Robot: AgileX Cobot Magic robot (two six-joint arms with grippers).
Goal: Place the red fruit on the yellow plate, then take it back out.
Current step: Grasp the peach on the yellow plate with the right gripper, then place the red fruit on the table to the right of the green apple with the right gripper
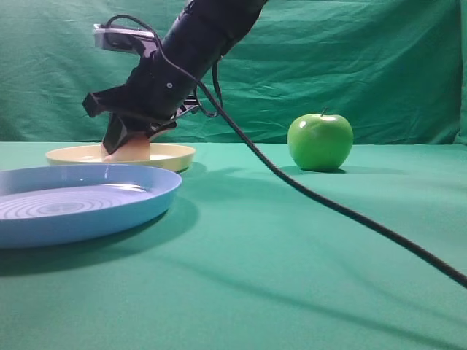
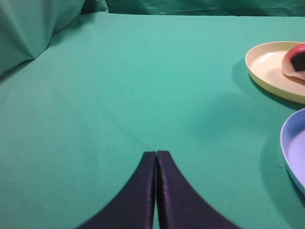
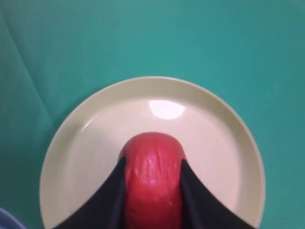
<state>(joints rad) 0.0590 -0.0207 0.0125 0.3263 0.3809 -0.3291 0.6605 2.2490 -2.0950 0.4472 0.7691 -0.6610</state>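
Note:
The red fruit (image 3: pixel 153 176) rests in the yellow plate (image 3: pixel 90 143), near the side closest to the wrist camera. My right gripper (image 3: pixel 153 163) is shut on it, with both dark fingers pressed against its sides. In the high view the right arm reaches across to the left, and the gripper (image 1: pixel 124 146) is down in the yellow plate (image 1: pixel 175 154), with only the pale base of the red fruit (image 1: pixel 137 152) showing. In the left wrist view the red fruit (image 2: pixel 290 67) and the yellow plate (image 2: pixel 267 67) lie at the far right. My left gripper (image 2: pixel 156 153) is shut and empty over bare cloth.
A larger light-blue plate (image 1: pixel 73 204) sits in front of the yellow one at the near left. A green apple (image 1: pixel 319 142) stands to the right on the green cloth. The right arm's black cable (image 1: pixel 350 211) trails across the table toward the lower right.

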